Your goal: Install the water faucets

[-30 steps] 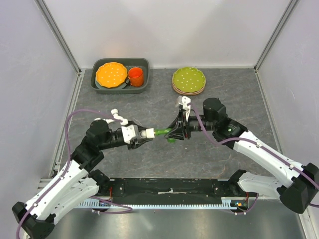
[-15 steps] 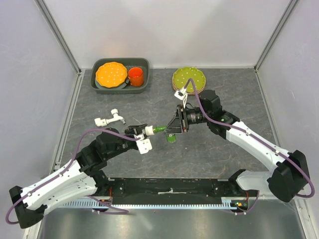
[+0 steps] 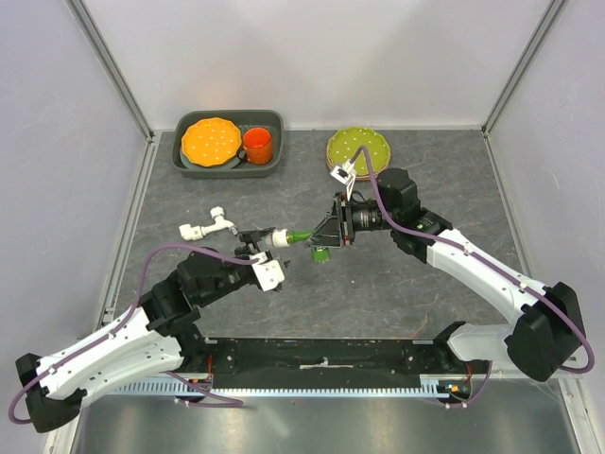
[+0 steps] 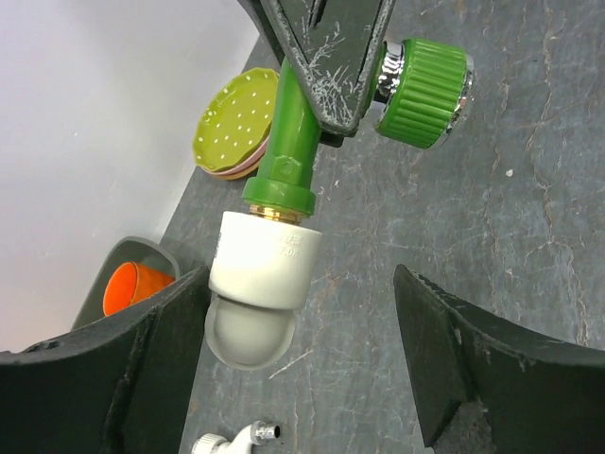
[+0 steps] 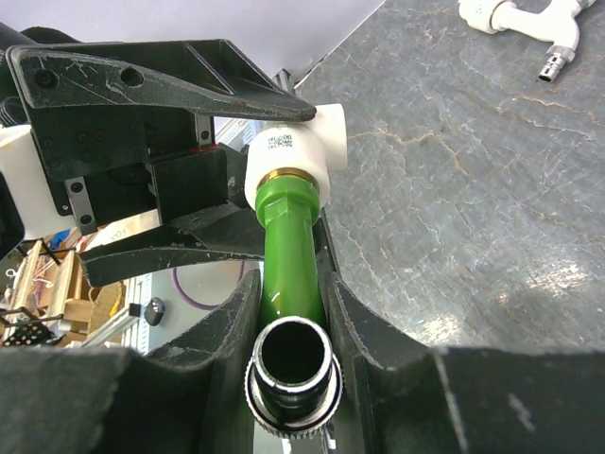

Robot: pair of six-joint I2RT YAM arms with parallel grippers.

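Note:
The green water faucet (image 3: 304,236) hangs level above the table, its white end piece (image 3: 281,236) pointing left. My right gripper (image 3: 326,236) is shut on its green stem (image 5: 288,260), the chrome spout (image 5: 291,374) facing the wrist camera. My left gripper (image 3: 272,252) is open, its fingers on either side of the white end piece (image 4: 263,274), which lies close to the left finger (image 4: 142,364). The green knob (image 4: 425,90) sticks out beside the right gripper's finger (image 4: 326,57). The white water faucet (image 3: 208,225) lies on the table to the left.
A grey bin (image 3: 274,119) at the back left holds an orange plate (image 3: 211,140) and an orange cup (image 3: 257,145). A stack of green plates (image 3: 358,151) sits at the back centre. The frame's posts and walls stand on both sides.
My left gripper has opened off the white end piece. The left wrist and the right wrist turned; the green faucet stays in the right gripper, slightly farther back.

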